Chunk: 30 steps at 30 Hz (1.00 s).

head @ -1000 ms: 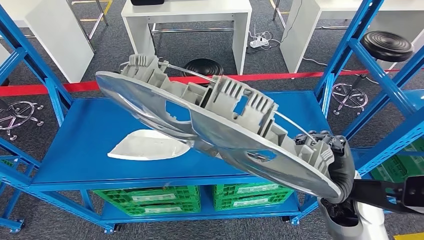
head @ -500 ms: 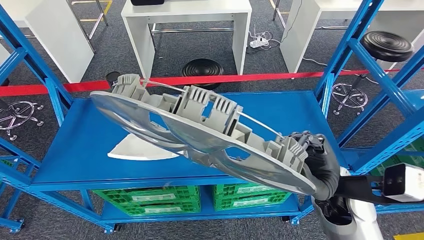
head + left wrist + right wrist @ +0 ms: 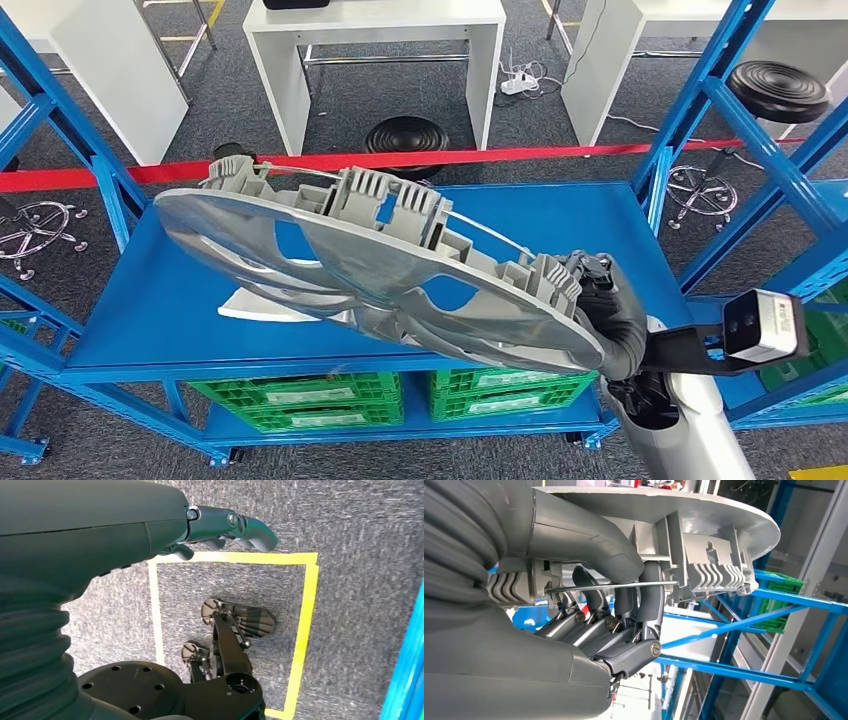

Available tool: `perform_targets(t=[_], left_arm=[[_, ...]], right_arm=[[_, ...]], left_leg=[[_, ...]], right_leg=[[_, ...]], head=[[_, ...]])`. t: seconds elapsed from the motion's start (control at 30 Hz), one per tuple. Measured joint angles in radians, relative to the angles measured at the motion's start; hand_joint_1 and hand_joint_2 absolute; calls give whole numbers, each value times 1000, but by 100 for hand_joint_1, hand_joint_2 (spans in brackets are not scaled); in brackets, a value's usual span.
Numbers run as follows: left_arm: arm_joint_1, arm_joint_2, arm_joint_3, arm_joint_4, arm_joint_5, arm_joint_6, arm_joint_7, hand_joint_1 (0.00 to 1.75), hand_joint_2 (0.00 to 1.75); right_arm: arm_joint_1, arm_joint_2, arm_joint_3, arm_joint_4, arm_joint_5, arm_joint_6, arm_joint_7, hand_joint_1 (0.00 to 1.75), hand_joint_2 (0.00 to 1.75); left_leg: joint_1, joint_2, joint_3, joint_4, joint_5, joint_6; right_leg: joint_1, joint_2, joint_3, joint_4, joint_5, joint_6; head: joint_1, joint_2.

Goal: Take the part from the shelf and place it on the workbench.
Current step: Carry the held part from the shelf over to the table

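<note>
A large silver-grey part (image 3: 380,270) with ribbed grey mounts on its back hangs tilted above the blue shelf deck (image 3: 150,300). My right hand (image 3: 610,315) grips it at its near right end. In the right wrist view the fingers (image 3: 624,605) curl around a thin metal rod and the ribbed mounts on the underside of the part (image 3: 704,510), with the thumb pressed along the top. A second, white flat part (image 3: 262,303) lies on the deck, half hidden under the held one. My left hand (image 3: 220,522) hangs over the carpet and holds nothing.
Blue shelf uprights (image 3: 700,110) stand at both sides, and green crates (image 3: 300,392) sit on the lower level. Behind the shelf run a red tape line (image 3: 560,152), white tables (image 3: 380,30) and black stools (image 3: 775,92). Yellow floor tape (image 3: 305,630) marks a square.
My right hand has carried the grey part leftward and a little lower over the shelf, and the part now lies flatter. The white part has stayed in place.
</note>
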Motion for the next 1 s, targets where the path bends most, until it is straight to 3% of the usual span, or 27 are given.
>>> perform_targets(t=[0.07, 0.1, 0.2, 0.23, 0.27, 0.3, 0.37, 0.4, 0.47, 0.57, 0.6, 0.67, 0.73, 0.77, 0.8, 0.83, 0.9, 0.93, 1.0], left_arm=[[0, 0, 0, 0, -1, 0, 2, 0, 175], [-1, 0, 0, 0, -1, 0, 3, 0, 175], [-2, 0, 0, 0, -1, 0, 4, 0, 175], [-1, 0, 1, 0, -1, 0, 5, 0, 175], [-1, 0, 1, 0, -1, 0, 5, 0, 175], [-1, 1, 1, 0, -1, 0, 6, 0, 175], [-1, 2, 1, -1, -1, 0, 6, 0, 175], [-1, 2, 1, -1, -1, 0, 6, 0, 175], [-2, 5, 1, -3, -1, 0, 6, 0, 175], [0, 7, 1, -3, -3, 0, 6, 0, 175], [1, 7, 1, -3, -3, 1, 6, 0, 175], [0, 8, 1, -3, -3, 2, 6, 0, 175], [0, 9, 1, -3, -3, 5, 6, 0, 175], [0, 10, 1, -3, -3, 7, 6, 0, 175], [0, 10, 1, -3, -3, 8, 6, 0, 175], [0, 10, 1, -3, -3, 9, 6, 0, 175], [-1, 12, 1, -4, -3, 11, 6, 0, 175], [-1, 12, 1, -4, -3, 12, 5, 0, 175], [-1, 14, 1, -5, -4, 14, 4, 0, 175]], right_arm=[[-8, -2, 8, 2, -7, -2, -1, 175, 175], [-13, -3, 12, 3, -10, -2, -2, 175, 175], [-23, -7, 22, 8, -16, -5, -9, 175, 175], [-24, -7, 24, 10, -17, -6, -11, 175, 175], [-24, -8, 27, 12, -18, -7, -12, 175, 175], [-24, -8, 29, 13, -18, -8, -12, 175, 175], [-28, -9, 34, 15, -18, -8, -12, 175, 175], [-30, -9, 37, 16, -18, -8, -13, 175, 175], [-34, -9, 42, 17, -19, -8, -14, 175, 175], [-38, -9, 51, 17, -28, -7, -12, 175, 175], [-40, -8, 56, 18, -32, -7, -11, 175, 175], [-45, -5, 67, 18, -39, -7, -10, 175, 175], [-47, -3, 80, 18, -47, -7, -5, 175, 175], [-48, -2, 86, 19, -51, -8, -2, 175, 175], [-49, -1, 93, 20, -54, -9, 0, 175, 175], [-50, 0, 99, 21, -56, -11, 1, 175, 175], [-55, 4, 107, 21, -59, -18, -2, 175, 175], [-57, 6, 112, 22, -59, -22, -4, 175, 175], [-62, 9, 120, 24, -58, -27, -6, 175, 175]], left_leg=[[6, 1, 5, -11, 6, 6], [9, 2, 8, -16, 10, 9], [13, 4, 8, -20, 13, 14], [14, 4, 7, -19, 13, 13], [15, 4, 7, -18, 12, 12], [17, 4, 6, -15, 12, 10], [22, 2, 2, -4, 8, 1], [23, 1, -2, 2, 7, -7], [23, -3, -10, 10, 11, -25], [26, -5, -20, 12, 15, -49], [28, -4, -28, 28, -2, -54], [29, 0, -63, 120, -76, -61], [29, 0, -100, 245, -148, -64], [28, 0, -102, 276, -159, -62], [28, 1, -84, 269, -152, -59], [26, 1, -47, 222, -130, -54], [20, 1, 50, 77, -92, -41], [16, 1, 82, 25, -80, -36], [8, 2, 95, -9, -72, -30]], right_leg=[[0, 0, -1, 8, -8, 6], [1, 0, -11, 33, -25, 8], [-1, 0, -104, 215, -116, 12], [-3, 0, -135, 270, -130, 14], [-5, 0, -152, 293, -122, 16], [-7, 0, -149, 275, -93, 18], [-14, -2, -98, 151, -17, 23], [-14, 1, -75, 98, 11, 21], [-10, 6, -62, 54, 25, 7], [-7, 8, -79, 55, 37, -25], [-7, 6, -86, 53, 44, -34], [-6, 4, -101, 51, 58, -46], [-1, 1, -119, 52, 71, -50], [1, 1, -127, 53, 78, -50], [4, 0, -136, 53, 85, -50], [6, 0, -143, 53, 91, -49], [9, 0, -151, 53, 102, -45], [9, -1, -153, 51, 108, -41], [7, -1, -154, 47, 120, -28]], head=[[1, 0], [2, 0], [8, 0], [8, 0], [8, 0], [9, 0], [10, 0], [11, 0], [12, 0], [9, 0], [7, 0], [0, 0], [-5, 0], [-6, 0], [-7, 0], [-7, 0], [-8, 0], [-8, 0], [-10, 0]])
